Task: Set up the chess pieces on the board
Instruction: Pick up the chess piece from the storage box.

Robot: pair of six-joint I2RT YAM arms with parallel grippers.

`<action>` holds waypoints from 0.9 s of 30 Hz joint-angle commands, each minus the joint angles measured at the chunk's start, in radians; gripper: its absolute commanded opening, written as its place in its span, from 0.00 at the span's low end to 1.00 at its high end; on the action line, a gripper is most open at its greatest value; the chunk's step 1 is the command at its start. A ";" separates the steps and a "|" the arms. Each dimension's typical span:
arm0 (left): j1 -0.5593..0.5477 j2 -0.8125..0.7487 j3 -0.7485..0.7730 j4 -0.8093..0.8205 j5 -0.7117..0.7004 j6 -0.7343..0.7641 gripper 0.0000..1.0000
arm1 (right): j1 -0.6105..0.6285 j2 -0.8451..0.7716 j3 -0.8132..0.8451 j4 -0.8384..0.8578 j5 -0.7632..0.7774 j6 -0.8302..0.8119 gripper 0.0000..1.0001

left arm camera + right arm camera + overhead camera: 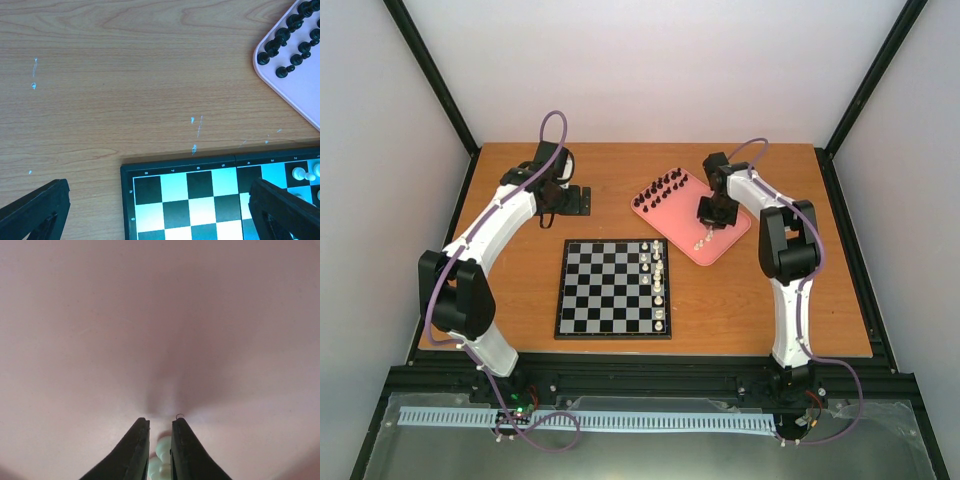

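We read the left arm (492, 222) as bent at the elbow, with the left gripper (159, 194) spread wide. The right arm (786, 250) reaches forward with its wrist pitched down (steeply). The right gripper (160, 423) hovers, slightly open, over a cream-white chess piece (161, 452).

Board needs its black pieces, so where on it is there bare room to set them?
On the board, every square from the left border across to the white pieces is bare. Crowded: the two columns along its right edge.
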 commanded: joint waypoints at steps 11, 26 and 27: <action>0.000 -0.008 -0.001 0.010 -0.002 0.010 1.00 | -0.007 0.016 0.041 -0.043 0.033 -0.005 0.87; 0.000 -0.012 -0.001 0.010 -0.003 0.013 1.00 | -0.006 -0.012 0.029 -0.034 0.022 0.014 1.00; -0.001 -0.011 -0.001 0.010 -0.002 0.013 1.00 | -0.006 -0.001 0.040 -0.047 0.018 0.020 1.00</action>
